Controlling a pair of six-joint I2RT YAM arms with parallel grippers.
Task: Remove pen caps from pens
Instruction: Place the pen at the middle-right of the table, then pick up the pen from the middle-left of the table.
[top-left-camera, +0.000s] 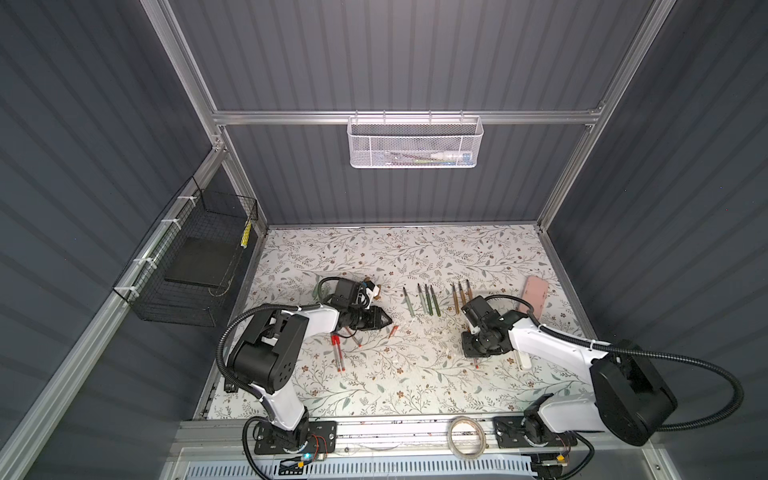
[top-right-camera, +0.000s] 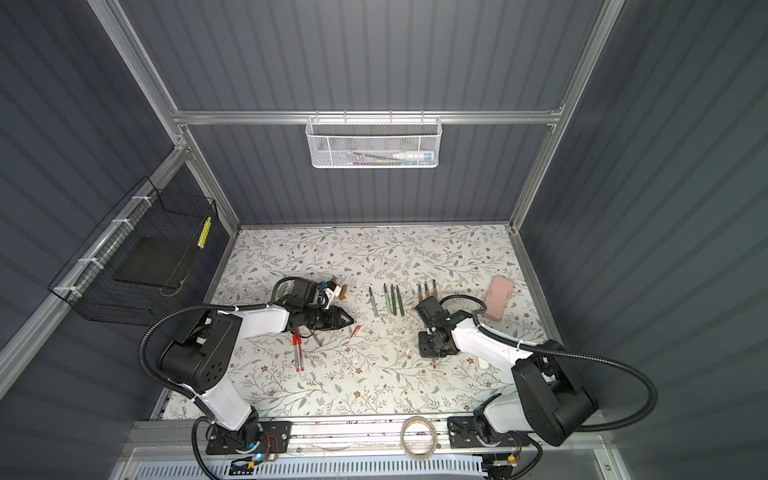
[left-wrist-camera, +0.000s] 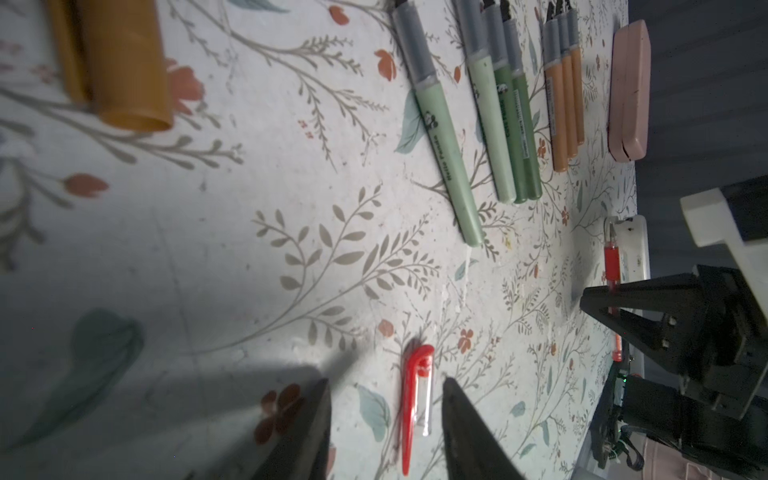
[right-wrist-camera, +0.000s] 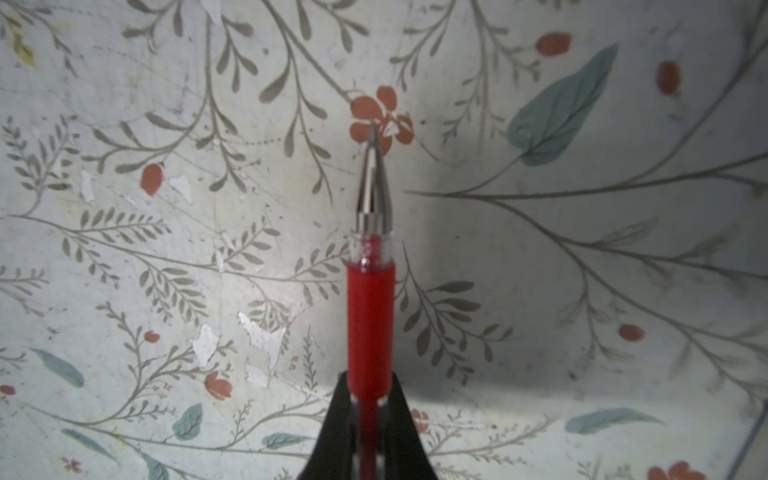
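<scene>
Grey-walled cell, floral table cover (top-left-camera: 374, 374) worn and flaking in patches; red cap (left-wrist-camera: 415, 395) lies loose on it.
Ribbed grey panels on three sides, aluminium frame; white mesh basket (top-left-camera: 415, 143) on the back rail, black wire basket (top-left-camera: 187, 266) on the side wall, tape roll (top-left-camera: 466, 437) on the front rail. Left gripper (left-wrist-camera: 385, 380) low over the cover, jaws apart, the red cap flat in the gap between them. Right gripper (right-wrist-camera: 369, 376) clamped on a red-banded pen (right-wrist-camera: 370, 311), bare tip pointing toward the back of the table. Mid-table: green pens (top-left-camera: 426, 300) and gold-brown pens (top-left-camera: 461, 295) in rows, uncapped, a pink case (top-left-camera: 534, 297) beside them. More red-banded pens (top-left-camera: 338, 353) lie by the left arm; gold-brown caps (left-wrist-camera: 129, 66) nearby.
</scene>
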